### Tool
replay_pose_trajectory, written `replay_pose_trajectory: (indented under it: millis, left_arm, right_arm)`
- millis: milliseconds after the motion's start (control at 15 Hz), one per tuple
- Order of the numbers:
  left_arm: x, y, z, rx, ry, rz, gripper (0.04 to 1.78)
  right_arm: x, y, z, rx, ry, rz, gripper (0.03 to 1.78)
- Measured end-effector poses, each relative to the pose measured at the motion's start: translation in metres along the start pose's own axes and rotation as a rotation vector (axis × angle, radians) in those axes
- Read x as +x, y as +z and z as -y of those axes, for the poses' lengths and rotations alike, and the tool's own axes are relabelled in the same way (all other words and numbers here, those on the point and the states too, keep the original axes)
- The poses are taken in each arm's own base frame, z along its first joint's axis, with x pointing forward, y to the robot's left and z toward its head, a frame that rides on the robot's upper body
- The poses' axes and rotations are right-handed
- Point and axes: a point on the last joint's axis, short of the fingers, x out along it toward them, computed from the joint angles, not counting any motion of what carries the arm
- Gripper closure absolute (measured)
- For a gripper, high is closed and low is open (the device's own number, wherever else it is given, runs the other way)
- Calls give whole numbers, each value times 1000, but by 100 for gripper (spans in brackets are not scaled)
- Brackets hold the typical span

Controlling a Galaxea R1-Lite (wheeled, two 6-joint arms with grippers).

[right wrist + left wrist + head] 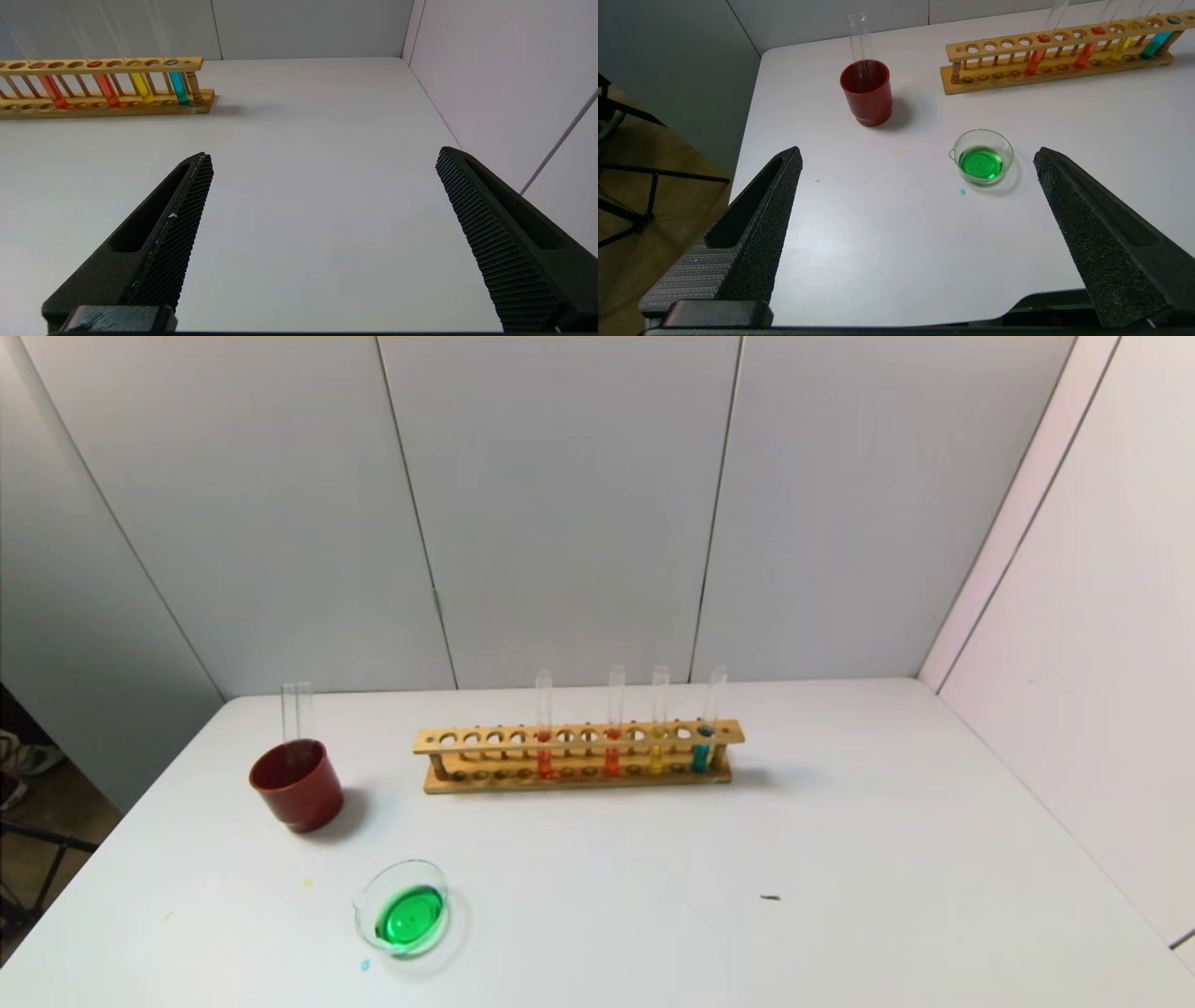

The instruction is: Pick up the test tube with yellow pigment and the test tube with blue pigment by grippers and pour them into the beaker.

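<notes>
The beaker (415, 870) sits at the front left of the white table and holds green liquid; it also shows in the left wrist view (983, 135). A tube with yellow liquid (657, 758) and a tube with teal-blue liquid (700, 756) stand upright at the right end of the wooden rack (485, 739). Both tubes show in the right wrist view, yellow (140, 87) and teal-blue (179, 88). My left gripper (917, 156) is open and empty, above the table in front of the beaker. My right gripper (322, 154) is open and empty over bare table, right of the rack. Neither gripper shows in the head view.
A dark red cup (297, 789) left of the rack holds two empty clear tubes (297, 711). Two orange-red tubes (545, 761) stand mid-rack. Small yellow (897, 153) and blue (962, 192) drops lie near the beaker. Walls close the back and right; the table's left edge is near the cup.
</notes>
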Motion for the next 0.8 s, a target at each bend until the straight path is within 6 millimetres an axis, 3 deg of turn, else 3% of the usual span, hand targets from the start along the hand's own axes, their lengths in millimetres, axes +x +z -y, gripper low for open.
replay_pose_trajectory:
  millis: [467,800]
  left_arm:
    - [-14,-76,0,3,16,48,8]
    - [25,-134,3,24,5,142,8]
  right_arm:
    - [0,0,0,0,0,0,7]
    - [0,0,0,0,0,0,7]
